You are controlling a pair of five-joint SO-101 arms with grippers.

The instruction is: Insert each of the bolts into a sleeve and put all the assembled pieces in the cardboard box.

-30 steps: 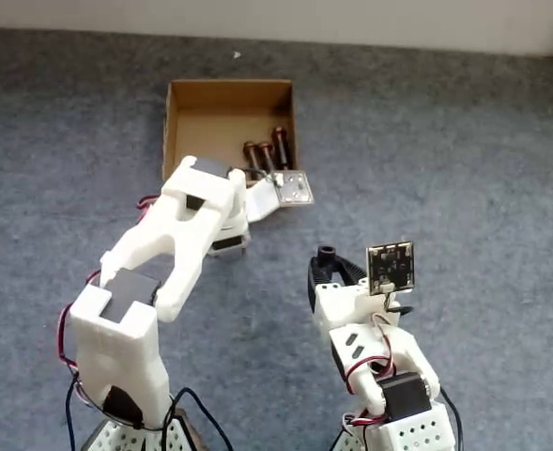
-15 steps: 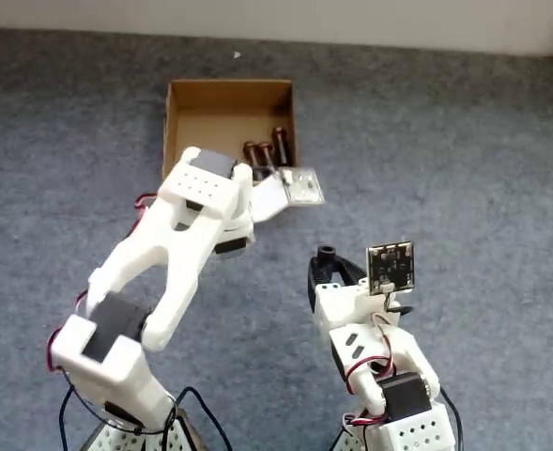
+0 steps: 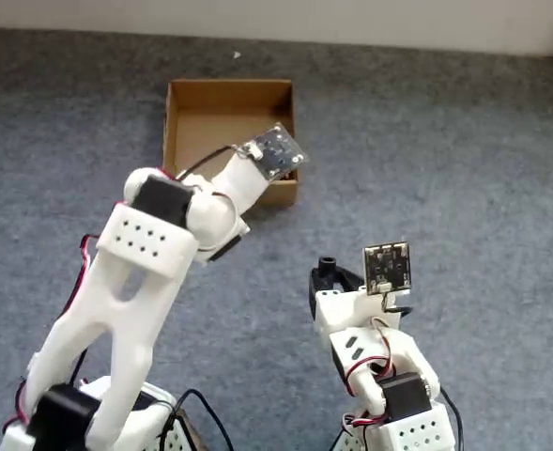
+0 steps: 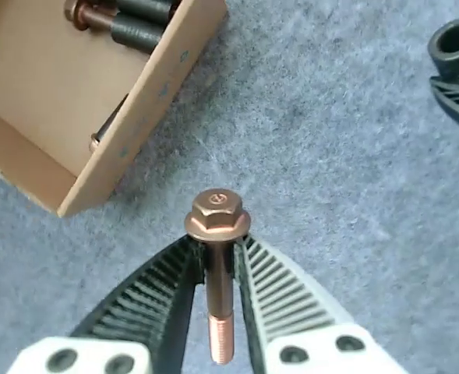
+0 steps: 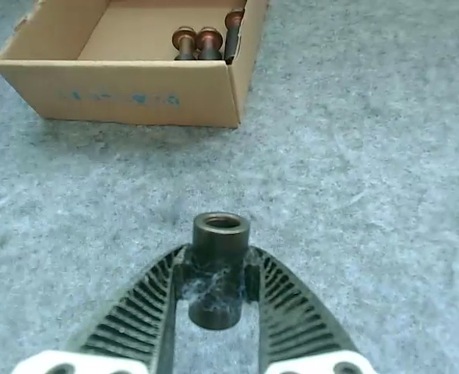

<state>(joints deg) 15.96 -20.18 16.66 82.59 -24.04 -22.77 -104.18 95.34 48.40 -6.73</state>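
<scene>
While the left arm (image 3: 163, 235) stretches out from the near left, its wrist hangs above the near right corner of the cardboard box (image 3: 168, 122). The left gripper (image 4: 218, 257) is closed narrowly on a copper-coloured bolt (image 4: 217, 214), pinching the shank between both ribbed fingers (image 4: 155, 292). The flanged hex head sticks out past the fingertips, and the threaded end points back toward the wrist. The bolt is outside the box (image 4: 147, 109), held over the grey carpet (image 3: 445, 141) just beside a corner of the box wall.

Inside the box lie assembled pieces (image 4: 128, 23), copper bolts seated in dark sleeves, side by side against one wall. The right wrist view shows them (image 5: 198, 39) at the box's right side, heads away from the near wall (image 5: 120, 97).

The right gripper (image 5: 216, 269) sits nearer and to the right of the box, well apart from it. It clamps a dark sleeve (image 5: 221, 230) between its fingers, with the open threaded bore facing away from the wrist. From above, this sleeve (image 3: 328, 265) stands upright in the black fingers (image 3: 328, 282), bore upward. The left wrist view catches the same sleeve (image 4: 455, 39) farther off across the carpet.
</scene>
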